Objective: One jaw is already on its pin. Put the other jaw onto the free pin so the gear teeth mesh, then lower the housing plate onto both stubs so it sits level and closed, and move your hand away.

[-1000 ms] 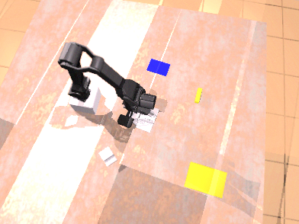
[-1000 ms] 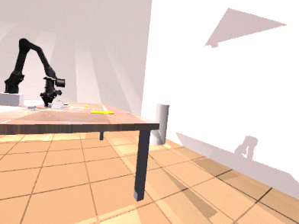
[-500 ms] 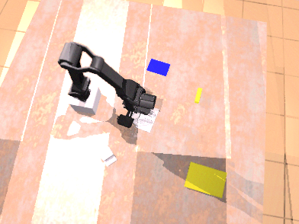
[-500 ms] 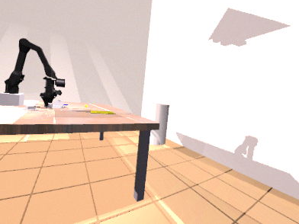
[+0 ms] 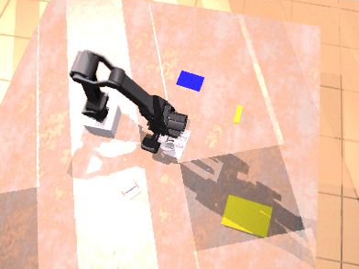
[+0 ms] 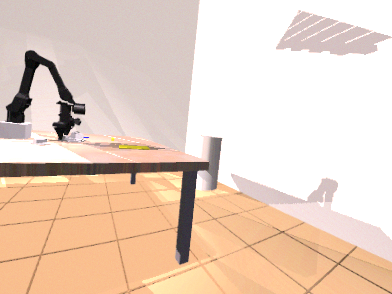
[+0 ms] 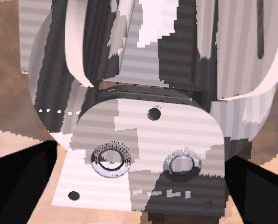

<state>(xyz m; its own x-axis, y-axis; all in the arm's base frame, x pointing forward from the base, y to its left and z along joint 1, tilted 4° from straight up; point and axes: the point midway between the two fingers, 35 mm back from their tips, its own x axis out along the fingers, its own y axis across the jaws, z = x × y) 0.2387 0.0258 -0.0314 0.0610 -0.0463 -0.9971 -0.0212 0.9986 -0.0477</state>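
The pale housing plate lies over the near end of the mechanism in the wrist view. A round stub end shows in its left ring and another in its right ring. The plate looks roughly flat; its exact seating cannot be told. Two pale curved jaws, left and right, run away behind it. The plate hides their pins and most of the gear teeth. My gripper is open, one black finger on each side of the plate, low over the table. The white assembly is partly covered by my arm.
A small white bracket-like piece lies on the table near my arm's pale base. A blue rectangle, a small yellow bar and a larger yellow rectangle lie farther off. A grey cylinder stands beyond the table.
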